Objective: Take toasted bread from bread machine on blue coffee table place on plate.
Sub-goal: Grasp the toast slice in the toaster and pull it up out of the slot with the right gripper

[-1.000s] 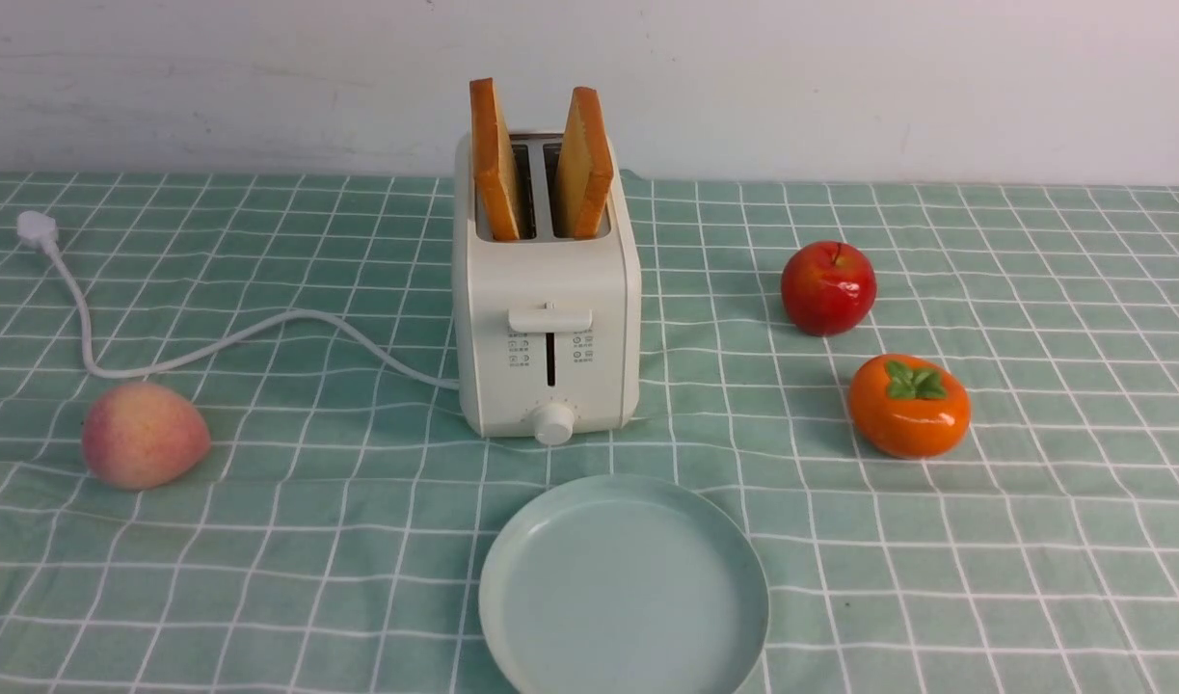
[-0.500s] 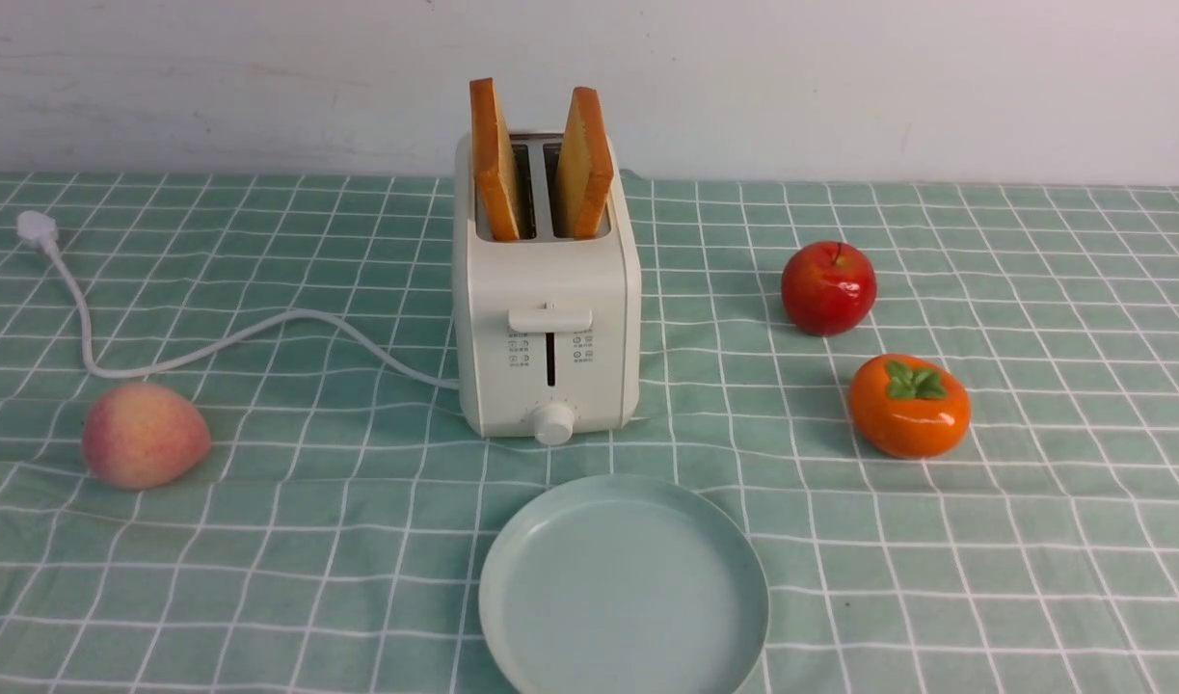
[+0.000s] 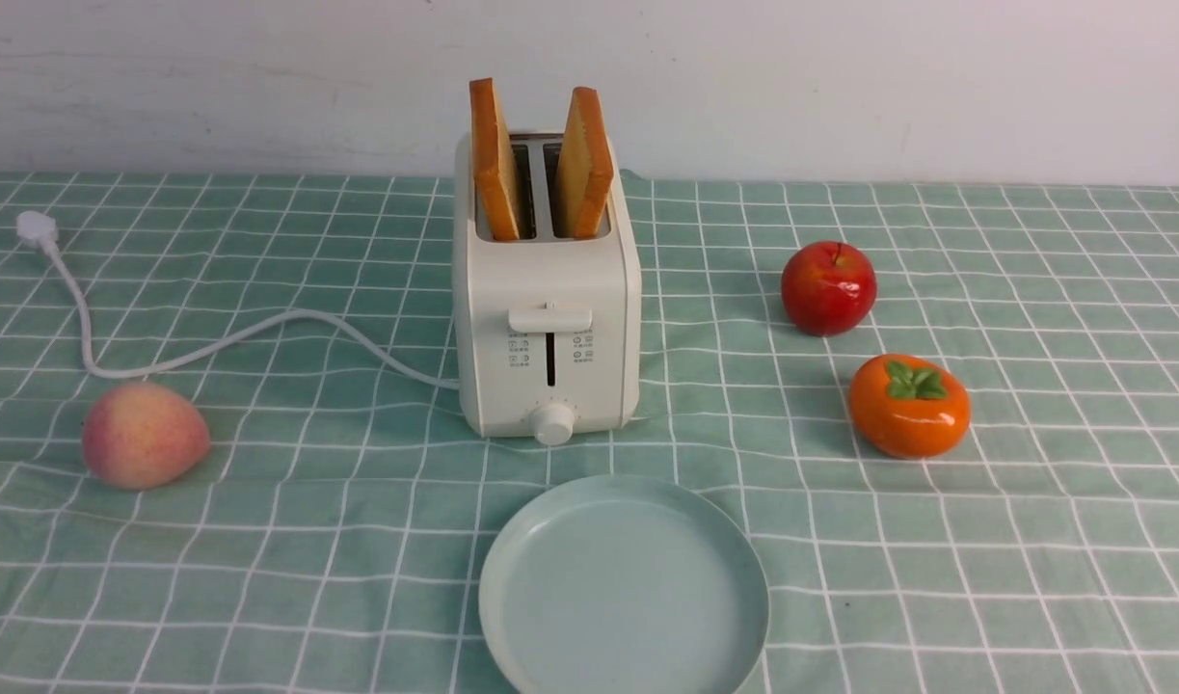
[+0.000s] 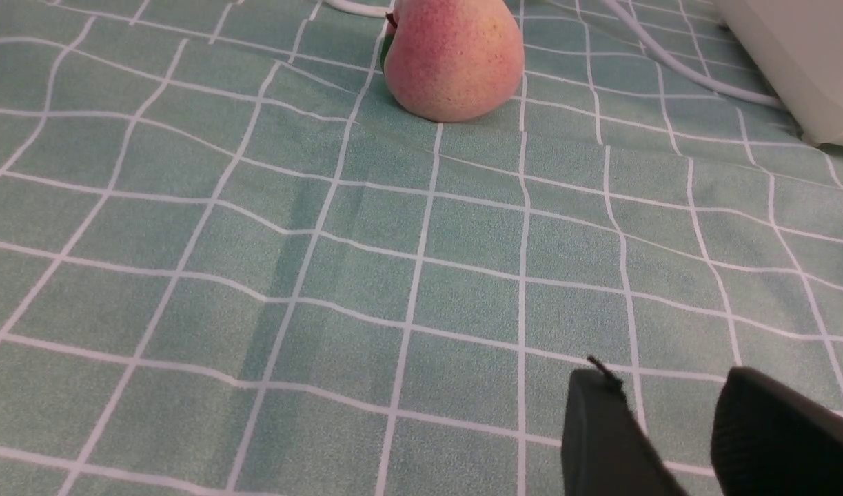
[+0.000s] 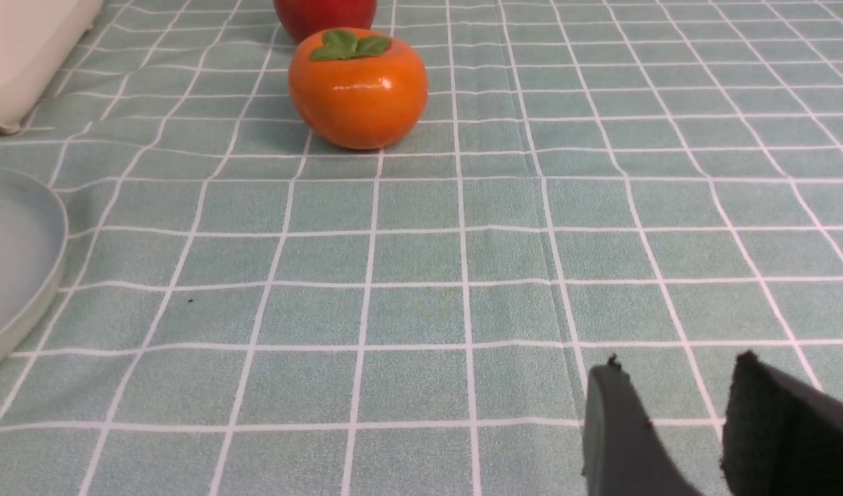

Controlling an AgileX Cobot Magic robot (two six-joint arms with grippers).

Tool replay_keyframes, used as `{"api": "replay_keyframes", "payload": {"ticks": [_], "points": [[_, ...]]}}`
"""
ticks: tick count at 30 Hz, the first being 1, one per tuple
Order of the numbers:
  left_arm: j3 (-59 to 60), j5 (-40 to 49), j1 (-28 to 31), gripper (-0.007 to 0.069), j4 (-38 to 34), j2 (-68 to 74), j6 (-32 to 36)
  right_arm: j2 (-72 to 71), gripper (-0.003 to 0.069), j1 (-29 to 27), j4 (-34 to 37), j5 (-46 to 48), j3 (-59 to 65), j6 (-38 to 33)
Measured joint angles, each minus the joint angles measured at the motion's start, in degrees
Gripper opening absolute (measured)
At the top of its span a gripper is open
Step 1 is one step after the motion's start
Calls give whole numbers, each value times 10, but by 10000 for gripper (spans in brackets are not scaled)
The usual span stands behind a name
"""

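Front view: the task looks to be at its very start. 2 slices of toast [image 3: 495,159] stand upright in the slots of the white toaster [image 3: 548,318], which sits at the middle of the table [image 3: 1032,540], toward the far side. The plate [image 3: 624,588] lies bare just near of the toaster. A peach [image 3: 144,436] sits at the left, an apple [image 3: 828,287] and a persimmon [image 3: 909,407] at the right, and the cord [image 3: 213,344] trails off to the far left. No arm shows here.

Left wrist view: the left gripper [image 4: 676,441] hangs low over bare cloth on the near side of the peach. Its fingers [image 4: 600,441] stand apart with only cloth showing between them, holding and touching nothing.

Right wrist view: the right gripper [image 5: 690,441] hovers over cloth near of the persimmon, with the plate's rim to its left. Its fingers [image 5: 786,434] are likewise spread and hold nothing.

The next move probably calls for 1 arm to rise above the toaster, line its fingers across a slice's top edge, pinch, and lift straight up.
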Motion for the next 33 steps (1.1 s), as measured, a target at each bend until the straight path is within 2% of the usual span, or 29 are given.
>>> {"api": "replay_keyframes", "payload": {"ticks": [6,16,23,27,33], "points": [[0,0,0,237,16,0,0,0,240,0,-3,0,0,0],[0,0,0,237,16,0,0,0,240,0,-102,7,-1,0],[0,-9,0,237,15,0,0,0,240,0,-107,7,-1,0],[0,-31,0,237,-5,0,0,0,240,0,-127,5,-1,0],[0,-141,0,237,-66,0,0,0,240,0,-155,-43,4,0]]}}
